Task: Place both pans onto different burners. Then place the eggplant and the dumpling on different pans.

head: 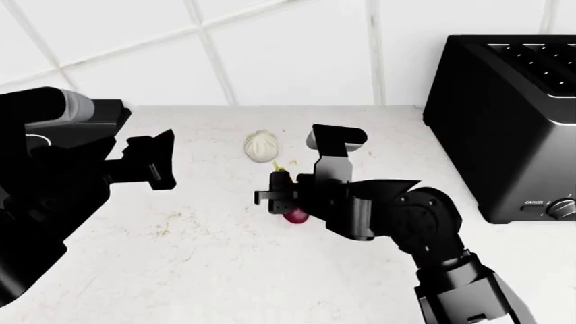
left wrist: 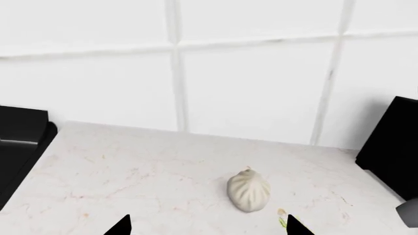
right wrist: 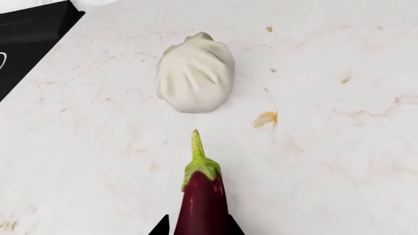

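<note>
The off-white pleated dumpling [head: 262, 146] [left wrist: 249, 191] [right wrist: 196, 73] sits on the marble counter. My left gripper [left wrist: 209, 231] [head: 164, 162] is open, its fingertips [left wrist: 121, 226] wide apart with nothing between them, and the dumpling lies just ahead of it. My right gripper [right wrist: 196, 230] [head: 286, 198] is shut on the dark-purple eggplant [right wrist: 202, 200] [head: 295, 216], whose green stem tip points at the dumpling a short gap away. I cannot tell whether the eggplant is off the counter. Both pans are out of view. No whole burner ring shows.
A black toaster [head: 504, 115] [left wrist: 392, 142] stands at the counter's right, against the white tiled wall [head: 297, 54]. A corner of the black cooktop [right wrist: 33, 29] [left wrist: 19, 134] shows left of the dumpling. The marble counter [head: 207, 270] runs towards me.
</note>
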